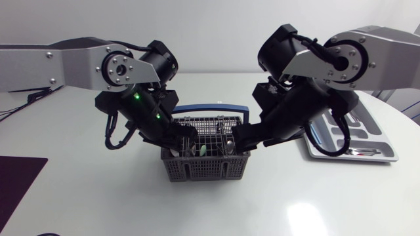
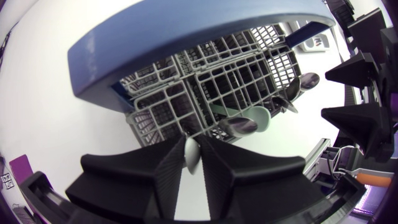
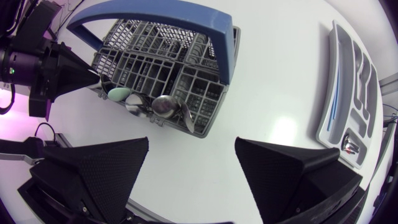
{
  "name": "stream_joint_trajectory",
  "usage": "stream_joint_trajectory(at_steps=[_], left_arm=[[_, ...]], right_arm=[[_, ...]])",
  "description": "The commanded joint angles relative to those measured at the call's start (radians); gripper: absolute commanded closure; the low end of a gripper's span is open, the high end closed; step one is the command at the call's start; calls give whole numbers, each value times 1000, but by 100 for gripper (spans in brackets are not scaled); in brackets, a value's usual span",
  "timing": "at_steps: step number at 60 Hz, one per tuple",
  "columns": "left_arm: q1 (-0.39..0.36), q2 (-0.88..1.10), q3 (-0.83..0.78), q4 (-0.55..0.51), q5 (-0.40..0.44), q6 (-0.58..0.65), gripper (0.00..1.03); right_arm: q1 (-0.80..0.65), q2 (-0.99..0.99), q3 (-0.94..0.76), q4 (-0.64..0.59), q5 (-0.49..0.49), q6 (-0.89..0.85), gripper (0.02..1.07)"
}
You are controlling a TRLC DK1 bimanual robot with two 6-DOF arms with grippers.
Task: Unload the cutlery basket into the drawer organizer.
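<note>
Pickup step, I'd say. Left jaws look clamped on a spoon (image 2: 191,154) standing in the basket (image 1: 207,162), mid-surface (image 1: 79,196). Right jaws are wide apart just above the basket. Next it needs a straight lift, then a carry over to the organizer (image 1: 387,156).

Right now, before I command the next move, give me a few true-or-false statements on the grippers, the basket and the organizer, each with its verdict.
1. The left gripper is shut on a silver piece of cutlery at the cutlery basket. True.
2. The right gripper is shut on a spoon. False: its fingers stand wide apart with nothing between them.
3. The drawer organizer lies on the right arm's side of the basket. True.
4. The basket is empty. False: spoons stand in it.
</note>
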Motion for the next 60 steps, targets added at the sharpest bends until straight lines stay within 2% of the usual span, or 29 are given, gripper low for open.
stream_joint_trajectory(at_steps=[1, 19, 34, 44, 60], left_arm=[[9, 13, 21, 10, 10, 35, 100], [9, -3, 22, 5, 11, 58, 100], [15, -29, 39, -16, 33, 58, 100], [21, -53, 45, -22, 40, 56, 100], [35, -101, 70, -67, 65, 56, 100]], right_arm=[[-8, 21, -20, 1, 1, -4, 7], [-20, 18, -20, 35, -1, -26, 7], [-63, 1, -46, 101, -99, -110, 7], [-69, 20, -36, 102, -108, -122, 8], [-71, 26, -59, 128, -153, -152, 30]])
